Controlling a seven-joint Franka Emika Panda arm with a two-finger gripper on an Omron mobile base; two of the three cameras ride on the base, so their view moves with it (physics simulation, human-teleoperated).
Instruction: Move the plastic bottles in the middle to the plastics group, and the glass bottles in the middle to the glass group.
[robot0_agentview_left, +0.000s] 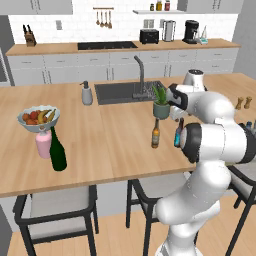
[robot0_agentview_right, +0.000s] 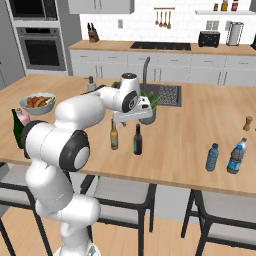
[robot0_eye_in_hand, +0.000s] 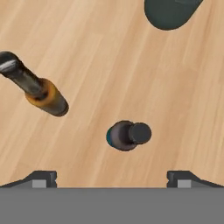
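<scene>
Tool (robot0_eye_in_hand: 112, 179) poised above the dark bottle (robot0_eye_in_hand: 124, 135), fingers spread wide and touching nothing; amber bottle (robot0_agentview_right: 114, 136) just beside it, both upright near the table's (robot0_agentview_right: 200, 125) front edge; two blue plastic bottles (robot0_agentview_right: 212, 157) toward the right front edge; green wine bottle (robot0_agentview_left: 58, 150) near the left front edge.

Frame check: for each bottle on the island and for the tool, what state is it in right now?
Amber-brown glass bottle with pale label: upright, capped, untouched.
Dark glass bottle with blue label: upright, capped, directly under the tool.
Two blue plastic bottles: upright, capped.
Tall dark green wine bottle: upright.
Tool: open, empty, above the dark bottle.
</scene>
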